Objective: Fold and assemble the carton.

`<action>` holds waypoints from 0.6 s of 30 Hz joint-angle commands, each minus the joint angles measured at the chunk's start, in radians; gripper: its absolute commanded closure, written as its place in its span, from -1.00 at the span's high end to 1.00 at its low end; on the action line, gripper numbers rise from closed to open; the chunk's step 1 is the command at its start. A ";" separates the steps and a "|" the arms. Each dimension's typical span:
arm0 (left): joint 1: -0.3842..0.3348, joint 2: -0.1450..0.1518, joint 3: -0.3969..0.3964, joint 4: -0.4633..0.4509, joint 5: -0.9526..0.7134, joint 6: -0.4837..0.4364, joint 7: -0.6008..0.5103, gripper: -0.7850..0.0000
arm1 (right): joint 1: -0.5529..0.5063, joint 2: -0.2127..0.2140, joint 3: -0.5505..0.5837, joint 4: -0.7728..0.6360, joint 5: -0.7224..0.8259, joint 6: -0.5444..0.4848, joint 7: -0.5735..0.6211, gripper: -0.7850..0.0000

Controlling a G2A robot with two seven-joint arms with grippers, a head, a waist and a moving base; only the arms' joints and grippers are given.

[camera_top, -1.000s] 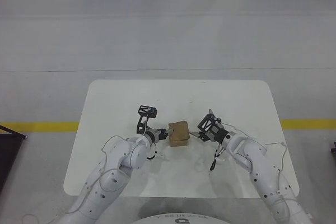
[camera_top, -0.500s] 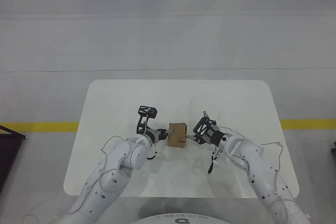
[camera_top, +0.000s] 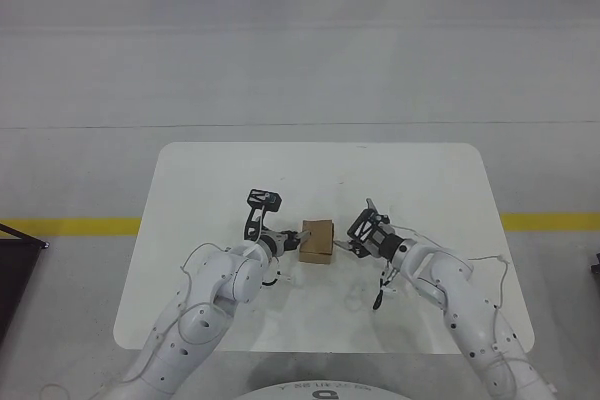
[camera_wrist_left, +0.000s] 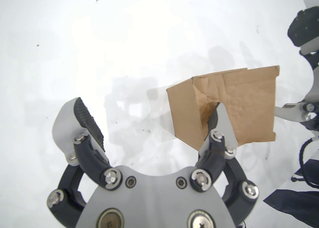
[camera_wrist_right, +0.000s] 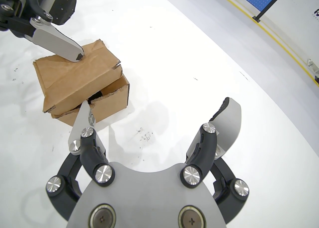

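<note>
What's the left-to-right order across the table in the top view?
left end effector → carton → right end effector

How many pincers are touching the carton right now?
2. The left pincer presses one finger on top of the carton; the right pincer has one finger at its flap gap, at the opposite end.
</note>
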 commanded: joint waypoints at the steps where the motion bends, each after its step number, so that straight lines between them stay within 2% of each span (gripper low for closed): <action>1: 0.001 0.000 -0.001 0.002 0.000 0.002 0.002 1.00 | 0.000 0.000 0.000 -0.001 0.002 0.003 0.001 1.00; 9: 0.006 -0.001 -0.003 0.004 0.000 0.002 0.006 1.00 | -0.031 0.004 0.041 -0.068 0.009 0.051 -0.047 1.00; 13: 0.007 -0.001 -0.003 0.005 0.001 -0.002 0.006 1.00 | -0.021 0.003 0.023 -0.086 -0.022 0.048 -0.063 1.00; 18: 0.006 -0.002 -0.001 0.007 0.002 -0.005 0.005 1.00 | 0.031 -0.007 -0.031 -0.034 -0.040 0.050 -0.039 1.00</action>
